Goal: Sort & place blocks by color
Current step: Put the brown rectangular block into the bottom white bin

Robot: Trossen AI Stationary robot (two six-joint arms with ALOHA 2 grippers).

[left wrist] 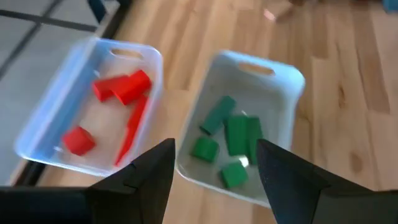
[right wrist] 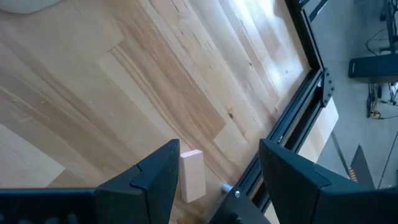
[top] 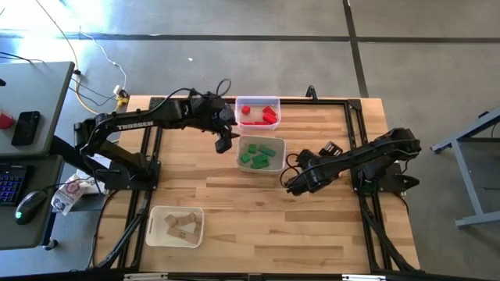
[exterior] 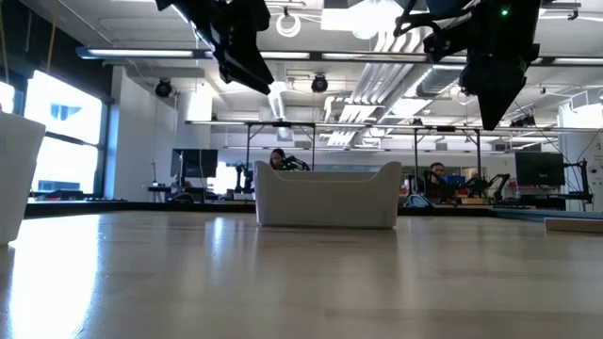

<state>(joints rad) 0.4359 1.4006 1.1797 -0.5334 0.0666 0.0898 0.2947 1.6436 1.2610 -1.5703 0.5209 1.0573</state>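
Left tool (top: 224,141) hangs released over the red (left wrist: 118,87) and green blocks (left wrist: 227,134), already sorted in their trays; the stray wood block (right wrist: 191,175) lies on the worktop (right wrist: 124,93) just ahead of the released right tool (right wrist: 214,180), long axis roughly along its fingers; the right arm is nearer.

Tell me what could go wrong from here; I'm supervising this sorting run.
A loose wooden block lies right beside the black frame rail; the open right gripper could strike the rail while closing on it.
The tray of wooden blocks sits across the table, beyond the left gripper hovering by the green-block tray; the arms may clash on the way.
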